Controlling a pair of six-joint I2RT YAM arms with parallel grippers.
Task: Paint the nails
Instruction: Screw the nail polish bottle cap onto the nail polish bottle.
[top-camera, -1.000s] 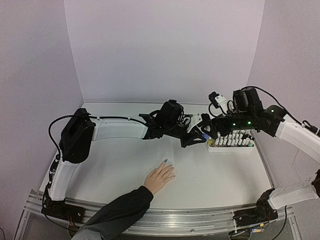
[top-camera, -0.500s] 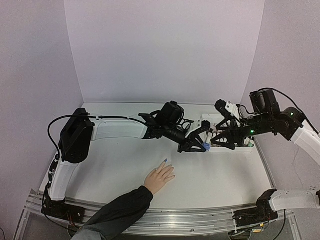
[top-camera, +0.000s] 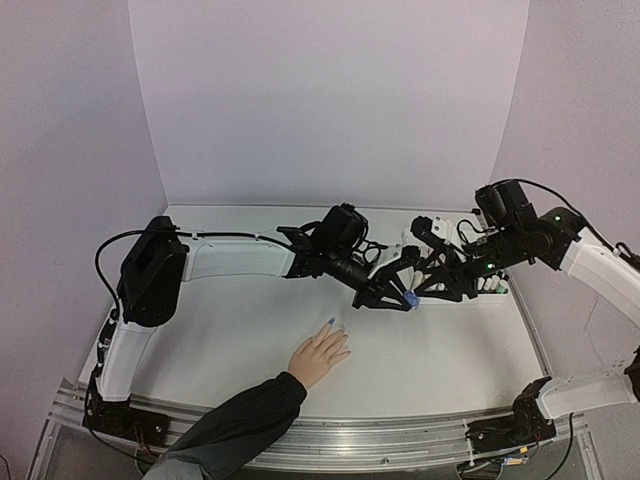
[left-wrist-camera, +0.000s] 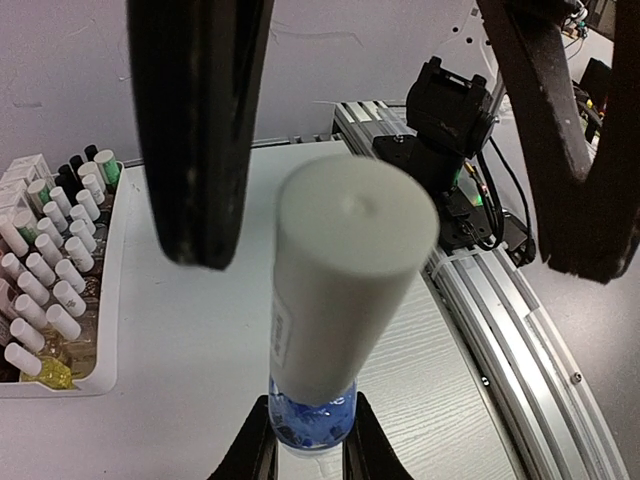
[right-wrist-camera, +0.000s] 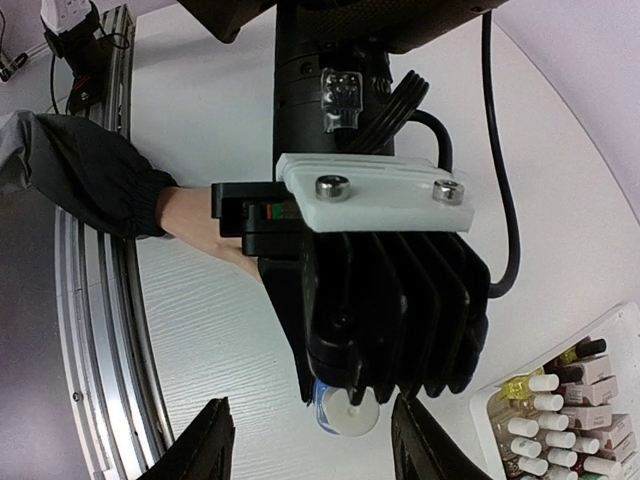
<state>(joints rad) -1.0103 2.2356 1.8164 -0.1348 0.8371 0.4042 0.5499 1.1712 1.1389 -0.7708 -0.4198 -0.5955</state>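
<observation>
Above the middle of the table (top-camera: 250, 330), right of centre: the left gripper (top-camera: 398, 295), closed tight on the blue glass base of a polish bottle (left-wrist-camera: 345, 290), whose long white cap (left-wrist-camera: 355, 230) points toward the other arm. Facing it, the right gripper (top-camera: 428, 284), jaws apart, one dark finger (left-wrist-camera: 195, 130) on each side of the cap and neither touching it (the left wrist view shows a gap on both sides). Near the front edge, well apart from both grippers: a light-skinned hand (top-camera: 320, 355), palm down, coming out of a dark sleeve (top-camera: 235, 425). The nails sit at its far fingertips; one (top-camera: 331, 322) reads blue from above, the rest too small to judge. From the right wrist, the black finned body of the left gripper (right-wrist-camera: 390, 300) covers most of the hand and all the nails. At the right side of the table: a white tray (left-wrist-camera: 110, 300) packed with upright small bottles (left-wrist-camera: 45, 290), mostly white-capped, a few dark or green. Along the front edge: an aluminium rail (top-camera: 400, 440).
</observation>
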